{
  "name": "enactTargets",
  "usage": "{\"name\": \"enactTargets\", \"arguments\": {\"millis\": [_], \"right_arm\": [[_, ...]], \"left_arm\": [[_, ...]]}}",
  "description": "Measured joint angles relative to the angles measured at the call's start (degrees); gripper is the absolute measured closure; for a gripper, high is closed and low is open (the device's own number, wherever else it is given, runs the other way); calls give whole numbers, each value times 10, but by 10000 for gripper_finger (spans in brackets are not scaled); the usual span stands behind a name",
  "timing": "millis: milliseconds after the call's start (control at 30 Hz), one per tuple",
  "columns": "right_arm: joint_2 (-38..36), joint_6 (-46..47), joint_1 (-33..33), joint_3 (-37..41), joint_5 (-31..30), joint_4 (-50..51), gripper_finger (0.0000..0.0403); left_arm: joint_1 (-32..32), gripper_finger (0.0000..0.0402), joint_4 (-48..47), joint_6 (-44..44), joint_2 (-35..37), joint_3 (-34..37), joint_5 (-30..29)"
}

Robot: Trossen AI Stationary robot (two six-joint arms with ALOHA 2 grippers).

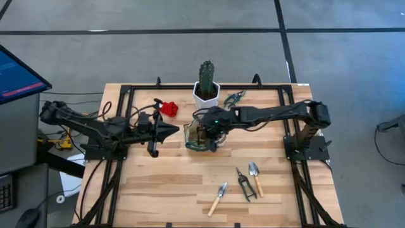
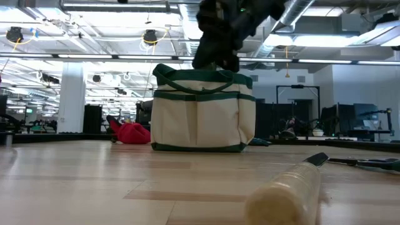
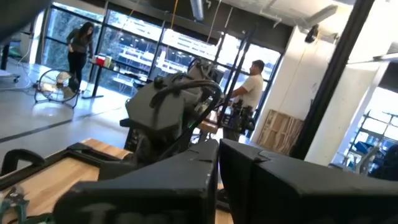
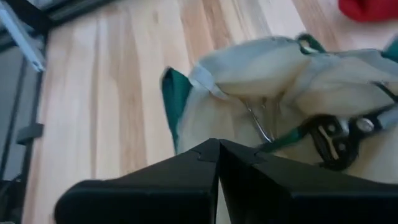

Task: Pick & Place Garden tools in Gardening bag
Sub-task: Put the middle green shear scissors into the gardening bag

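Closest to the low cam is a blurred wooden tool handle [image 2: 284,190] lying on the table [image 1: 171,183], w/ more dark tools behind it at the right edge. From above, three garden tools lie at the table's front right: a wood-handled trowel [image 1: 218,198], dark pruning shears [image 1: 245,184] and another trowel [image 1: 255,177], near each other but apart. A green-handled tool [image 1: 233,97] lies at the back, just beside the white pot [image 1: 206,94] holding a cactus [image 1: 206,74]. A red piece [image 1: 168,108] sits at back left of the gardening bag [image 2: 203,111]. The bag stands upright near table centre, cream w/ green trim, mouth open. Right gripper [image 4: 219,149] hangs directly over the bag's opening; in the right wrist view its fingers meet tip to tip, closed, nothing visibly between them. Inside the bag below, a tool w/ green handles and a dark pivot [image 4: 333,138] rests against the fabric, plus a thin metal piece. Left gripper [image 1: 169,130] sits just left of the bag, pointing toward it, not touching; its fingers also look closed and empty in the left wrist view. Two people stand far off in the room beyond.
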State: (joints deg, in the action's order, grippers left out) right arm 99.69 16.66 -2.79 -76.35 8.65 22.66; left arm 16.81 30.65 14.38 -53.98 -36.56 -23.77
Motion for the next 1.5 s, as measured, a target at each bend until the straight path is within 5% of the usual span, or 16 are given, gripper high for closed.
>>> {"name": "enactTargets", "arguments": {"millis": [400,800,1233,1500], "right_arm": [[119,-26,-14,-162,-134,173,403],[133,-34,-16,-195,-138,210,399],[133,-67,-10,-187,-137,236,242],[155,-66,-6,-189,-130,239,208]], "left_arm": [[20,399,-19,-30,52,0,-15],[20,399,-38,-35,55,0,-29],[20,399,-57,-34,55,0,-30],[36,399,-73,-47,71,0,-44]]}}
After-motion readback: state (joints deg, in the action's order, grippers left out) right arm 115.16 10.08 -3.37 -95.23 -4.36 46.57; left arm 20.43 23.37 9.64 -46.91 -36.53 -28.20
